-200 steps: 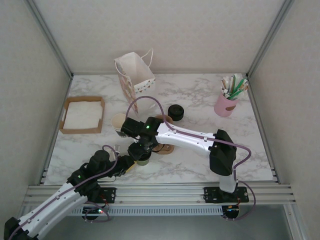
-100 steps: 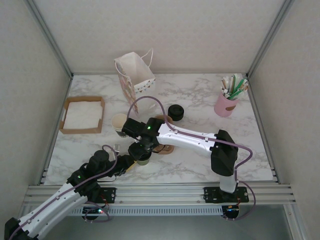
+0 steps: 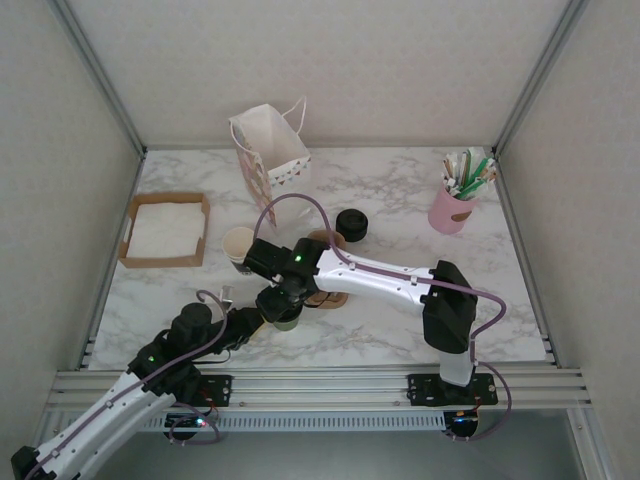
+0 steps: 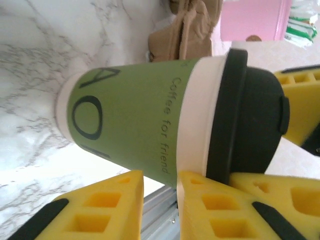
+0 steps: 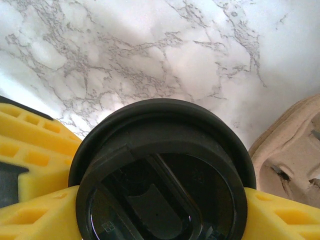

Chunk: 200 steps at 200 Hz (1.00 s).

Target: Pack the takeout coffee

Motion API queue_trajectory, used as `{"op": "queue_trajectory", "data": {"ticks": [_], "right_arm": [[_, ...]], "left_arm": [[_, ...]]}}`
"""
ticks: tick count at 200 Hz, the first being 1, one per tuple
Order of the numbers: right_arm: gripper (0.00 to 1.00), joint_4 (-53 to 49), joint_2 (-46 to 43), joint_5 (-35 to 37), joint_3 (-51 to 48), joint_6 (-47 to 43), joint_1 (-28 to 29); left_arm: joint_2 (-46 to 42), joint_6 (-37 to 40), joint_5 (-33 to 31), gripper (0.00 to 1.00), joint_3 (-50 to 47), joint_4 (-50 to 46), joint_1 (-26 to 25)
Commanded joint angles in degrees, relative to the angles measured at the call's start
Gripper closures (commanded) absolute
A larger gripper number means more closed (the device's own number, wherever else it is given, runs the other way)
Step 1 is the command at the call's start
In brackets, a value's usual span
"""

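Left gripper [image 3: 255, 328] has backed off toward its base, jaws narrowing on nothing.
Right gripper [image 3: 283, 303] alone clasps the cup [image 4: 135, 120] by its lid, just beside the carrier [image 3: 335, 297]; seating it there looks next.

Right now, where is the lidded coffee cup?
In the top view the lidded coffee cup stands left of centre toward the front edge, held by the right gripper, just in front of the cardboard carrier.
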Motion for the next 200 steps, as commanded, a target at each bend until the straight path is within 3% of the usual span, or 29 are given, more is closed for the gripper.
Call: {"op": "queue_trajectory", "data": {"ticks": [1, 59, 113, 200], "right_arm": [[0.27, -3.90, 2.48, -1.60, -2.76, 1.06, 1.38], [0.27, -3.82, 1.61, -0.62, -2.90, 0.34, 1.99], [0.27, -2.64, 3.17, -0.27, -5.72, -0.27, 2.29], [0.27, -4.48, 5.73, 0.45, -7.20, -0.42, 2.60]], "left_arm": [[-1.19, 0.56, -4.74, 0.77, 0.32, -14.63, 1.05], [0.30, 1.30, -14.92, 0.85, 10.03, -23.89, 1.25], [6.71, 4.39, -17.65, 0.85, 15.46, -22.62, 1.33], [8.92, 6.25, -17.87, 0.83, 18.37, -22.07, 2.29]]}}
